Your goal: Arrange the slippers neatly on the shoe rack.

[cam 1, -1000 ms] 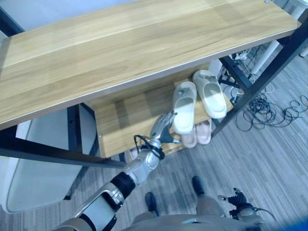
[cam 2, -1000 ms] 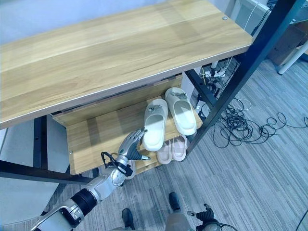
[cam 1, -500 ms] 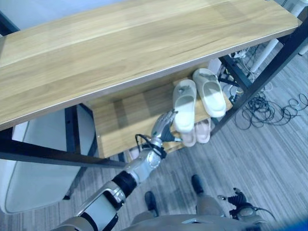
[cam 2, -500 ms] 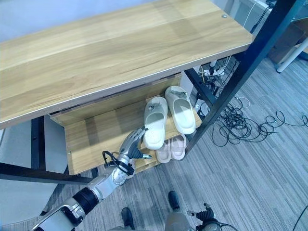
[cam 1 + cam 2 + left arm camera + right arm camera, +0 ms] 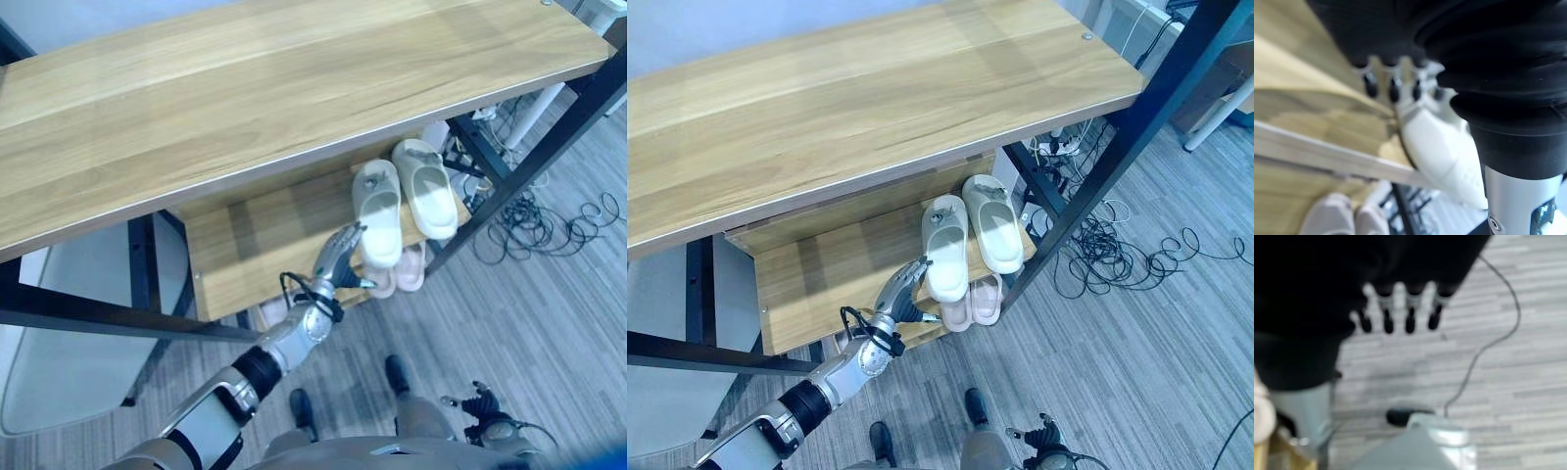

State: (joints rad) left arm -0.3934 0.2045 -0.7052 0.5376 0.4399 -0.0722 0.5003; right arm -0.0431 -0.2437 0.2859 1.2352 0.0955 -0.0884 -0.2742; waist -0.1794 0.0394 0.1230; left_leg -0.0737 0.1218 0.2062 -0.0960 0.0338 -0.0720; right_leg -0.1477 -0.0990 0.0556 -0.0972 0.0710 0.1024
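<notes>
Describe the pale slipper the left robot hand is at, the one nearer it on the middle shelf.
The pale slipper is cream, moulded, foam-like, with a broad strap over the front. It lies sole-down on the wooden middle shelf, its heel overhanging the front edge, close beside its mate. The left robot hand touches its heel side with straight fingers.

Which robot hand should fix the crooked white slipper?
The left hand. Its fingers are already against the slipper on the shelf. The right hand hangs low over the floor, far from the rack.
</notes>
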